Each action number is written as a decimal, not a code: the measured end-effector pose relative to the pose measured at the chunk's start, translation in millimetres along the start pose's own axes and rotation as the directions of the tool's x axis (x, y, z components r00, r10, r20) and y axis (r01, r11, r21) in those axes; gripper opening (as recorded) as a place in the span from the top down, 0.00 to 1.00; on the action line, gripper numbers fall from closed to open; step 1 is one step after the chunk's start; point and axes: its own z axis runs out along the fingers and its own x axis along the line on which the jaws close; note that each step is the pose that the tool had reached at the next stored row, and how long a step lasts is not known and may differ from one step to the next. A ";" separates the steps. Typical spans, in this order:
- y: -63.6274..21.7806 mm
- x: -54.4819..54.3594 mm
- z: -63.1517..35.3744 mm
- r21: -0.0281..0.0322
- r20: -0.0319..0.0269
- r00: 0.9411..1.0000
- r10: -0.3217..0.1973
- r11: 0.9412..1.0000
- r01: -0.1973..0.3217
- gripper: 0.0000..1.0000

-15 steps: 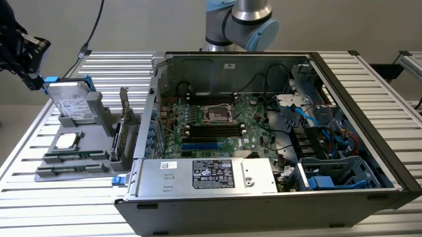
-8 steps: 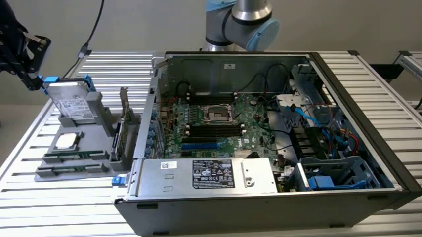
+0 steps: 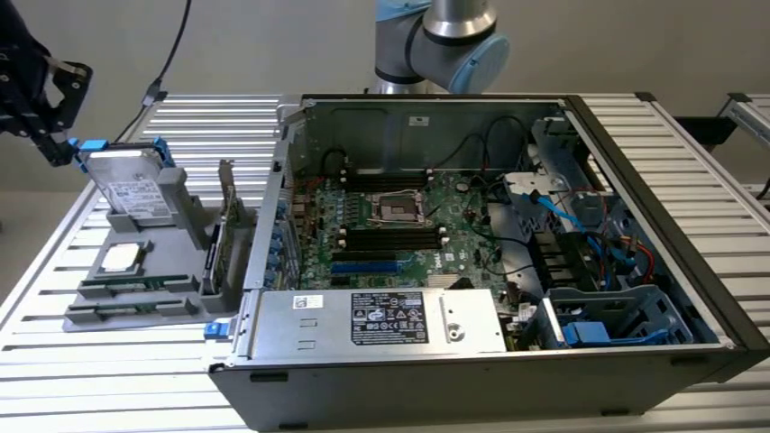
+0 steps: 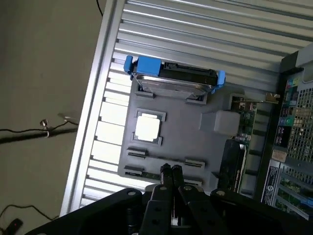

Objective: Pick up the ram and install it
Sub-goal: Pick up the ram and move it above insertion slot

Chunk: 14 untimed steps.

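Your gripper (image 4: 171, 170) has its two black fingers pressed together with nothing between them. In the wrist view the tips hover over the front edge of the grey holder tray (image 4: 186, 132). The exterior view places the gripper (image 3: 54, 144) high over the tray's (image 3: 180, 271) back corner, beside the blue-framed hard drive (image 3: 132, 185) standing there.

The ram (image 4: 166, 158) sits on edge in a long row at the tray's front, a thin green strip (image 3: 135, 282) in the exterior view. A second such row lies just in front of it, partly hidden by your fingertips. A processor chip (image 4: 147, 127) rests mid-tray, and an upright expansion card (image 3: 226, 225) stands on the tray's side nearest the open computer case (image 3: 673, 180).

Bare slatted aluminium table (image 3: 144, 379) surrounds the tray. The table edge runs close along the tray's far side from the case, with floor and loose cables (image 4: 39, 129) beyond it.
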 end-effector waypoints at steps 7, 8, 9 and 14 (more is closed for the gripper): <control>0.0 0.0 0.0 0.002 -0.012 0.992 -0.127 0.992 0.127 0.90; 0.0 0.0 0.0 0.002 -0.013 0.990 -0.144 0.990 0.144 0.90; 0.0 0.0 0.0 0.003 -0.015 0.987 -0.163 0.987 0.163 0.90; 0.0 0.0 0.0 0.003 -0.023 0.968 -0.252 0.968 0.252 0.90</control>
